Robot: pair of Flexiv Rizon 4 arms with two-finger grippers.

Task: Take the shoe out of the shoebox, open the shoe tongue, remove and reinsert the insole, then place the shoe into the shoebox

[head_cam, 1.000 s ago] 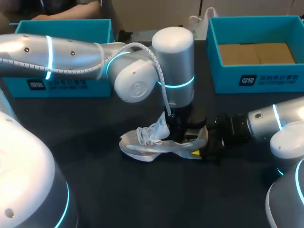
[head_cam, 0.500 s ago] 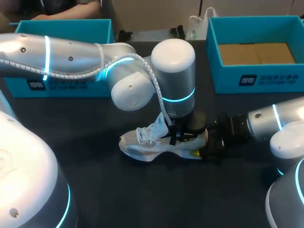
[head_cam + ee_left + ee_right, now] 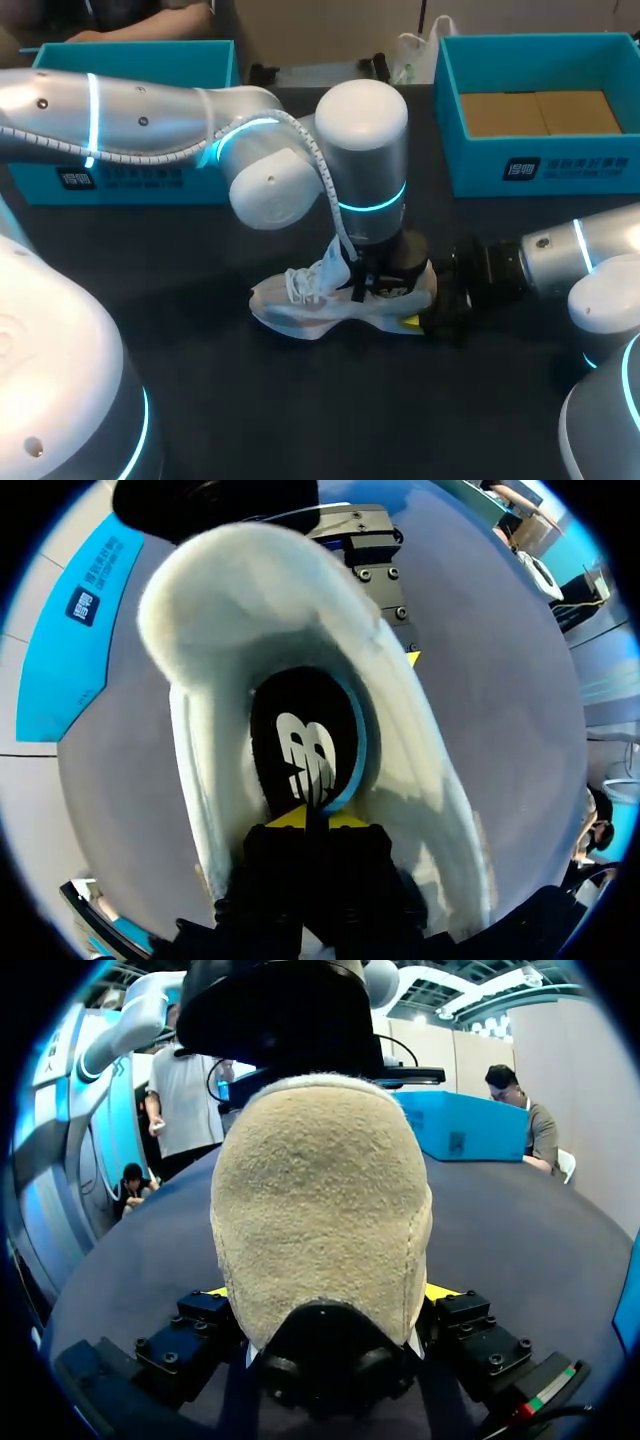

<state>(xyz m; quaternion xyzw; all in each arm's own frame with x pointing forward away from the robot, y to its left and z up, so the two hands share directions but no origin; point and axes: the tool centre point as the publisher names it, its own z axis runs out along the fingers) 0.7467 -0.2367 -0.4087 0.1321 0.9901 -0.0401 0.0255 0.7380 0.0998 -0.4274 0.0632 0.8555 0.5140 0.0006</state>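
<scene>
The left fingers (image 3: 335, 820) are pressed almost together inside the shoe's (image 3: 320, 300) mouth, tips down on the black insole (image 3: 310, 745); I cannot tell whether they actually pinch it. The right fingers (image 3: 440, 1291) clamp the heel from both sides. The shoe lies on the bench (image 3: 300, 400) with its long axis across it, toe left and heel right. The insole sits directly under the left arm, so it probably lifts out upward. One shoe, one insole, two teal shoeboxes (image 3: 470, 165) (image 3: 120, 190).
</scene>
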